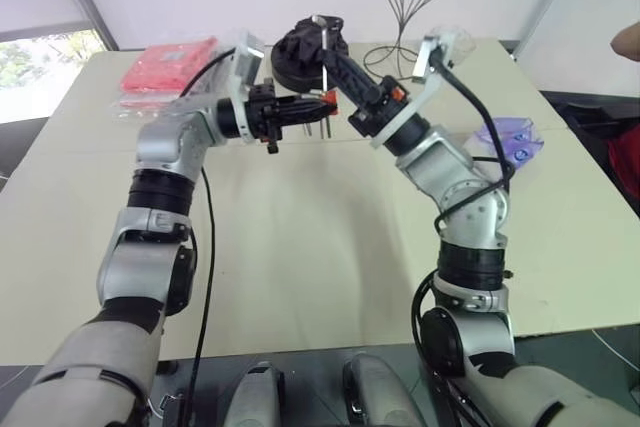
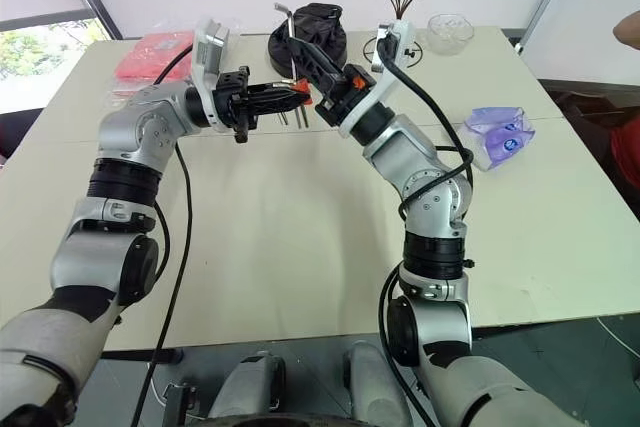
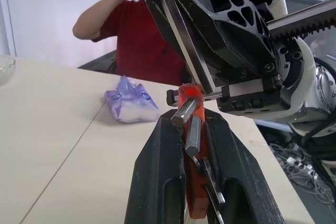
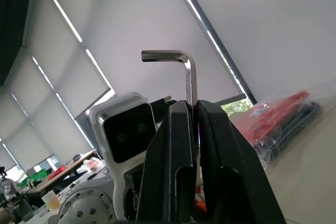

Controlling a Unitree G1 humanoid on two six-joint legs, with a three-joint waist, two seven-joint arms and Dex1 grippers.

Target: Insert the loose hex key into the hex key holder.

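Right wrist view: right pincer (image 4: 195, 109) clenches loose hex key (image 4: 188, 74) | left pincer (image 3: 191, 129) clamps hex key holder (image 3: 190, 103)

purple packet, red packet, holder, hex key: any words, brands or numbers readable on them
No text can be read.
purple packet: dark printed patches, too blurred to read.
red packet: no legible print.
hex key holder, held in the left tool: no marking seen.
loose hex key, held in the right tool: bare metal, no marking seen.
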